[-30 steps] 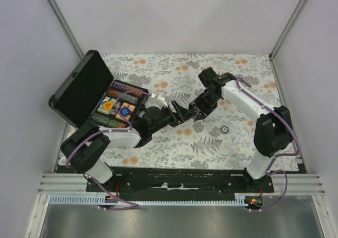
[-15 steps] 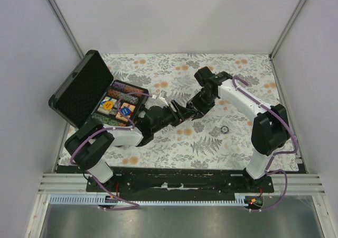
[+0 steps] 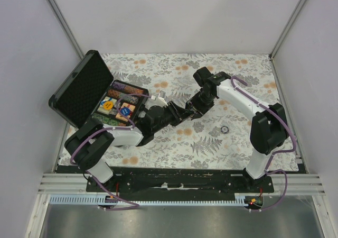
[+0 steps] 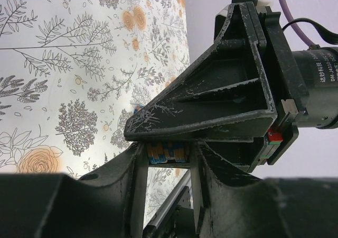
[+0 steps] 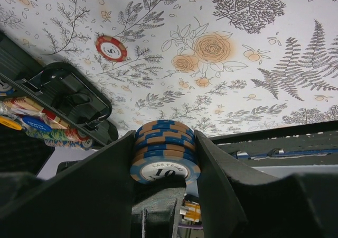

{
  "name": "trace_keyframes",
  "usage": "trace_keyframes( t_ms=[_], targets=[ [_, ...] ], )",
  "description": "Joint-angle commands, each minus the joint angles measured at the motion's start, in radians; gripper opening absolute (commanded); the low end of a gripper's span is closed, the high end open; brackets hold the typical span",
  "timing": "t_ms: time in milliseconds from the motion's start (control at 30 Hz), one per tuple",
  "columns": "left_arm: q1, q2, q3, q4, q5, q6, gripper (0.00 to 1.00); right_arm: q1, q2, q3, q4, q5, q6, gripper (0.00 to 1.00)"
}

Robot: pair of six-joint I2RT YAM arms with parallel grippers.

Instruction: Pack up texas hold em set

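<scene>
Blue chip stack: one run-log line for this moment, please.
right claw: shut on blue chip stack, off the table | left claw: flanks same stack, grip unclear | red chip: loose on table | case: open

Soft, even light fills the top view. The counter (image 3: 222, 143) is bright, with only faint, blurred shadows under the arms, and the wall edges lean outward toward the corners. In the left wrist view the cloth at left is evenly lit and clear, while the left pincer (image 4: 166, 156) sits dark and blurred along the bottom. In the right wrist view the chip stack (image 5: 165, 152) is crisp, and the right pincer (image 5: 163, 140) flanking it is dim and soft.
</scene>
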Motion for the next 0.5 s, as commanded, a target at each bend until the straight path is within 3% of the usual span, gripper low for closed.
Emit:
trace_keyframes(
  t_ms=[0, 133, 200, 300, 467],
  targets=[
    [-0.005, -0.023, 0.039, 0.008, -0.026, 0.004, 0.19, 0.016, 0.005, 0.033, -0.019, 0.001, 0.019, 0.0],
    [-0.005, -0.026, 0.042, -0.004, -0.023, 0.015, 0.02, 0.021, 0.005, 0.035, -0.017, 0.004, 0.015, 0.0],
    [-0.005, -0.029, 0.041, -0.003, -0.02, 0.018, 0.02, 0.021, 0.008, 0.035, -0.019, 0.004, 0.013, 0.01],
    [-0.005, -0.035, 0.038, -0.004, -0.022, 0.026, 0.02, 0.021, 0.009, 0.035, -0.019, 0.009, 0.01, 0.17],
    [-0.005, -0.052, 0.028, -0.017, -0.029, 0.035, 0.02, 0.021, 0.009, 0.045, -0.026, 0.032, 0.0, 0.55]
  ],
)
